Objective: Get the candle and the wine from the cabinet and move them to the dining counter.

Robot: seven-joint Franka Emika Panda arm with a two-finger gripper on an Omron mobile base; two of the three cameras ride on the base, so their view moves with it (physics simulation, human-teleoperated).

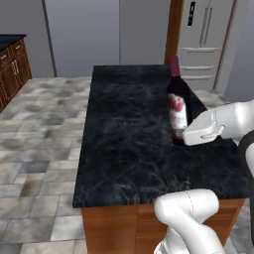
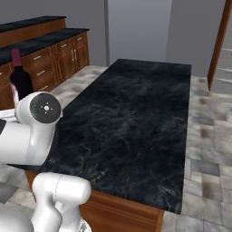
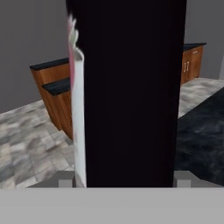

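From the left base view, the wine [image 1: 178, 101] is held upright in the air, the gripper [image 1: 182, 135] at its lower body, likely because the bottle is being carried along.

The right base view reveals the bottle's dark red neck above the arm's joint, its lower body hidden.

In the hand view, the dark glass sits between wide-set fingertips [image 3: 64, 180], which hold it.

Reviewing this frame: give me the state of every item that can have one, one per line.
wine: upright, held in the gripper, off the dining counter.
gripper: around the wine's lower body, fingers either side.
dining counter: empty.
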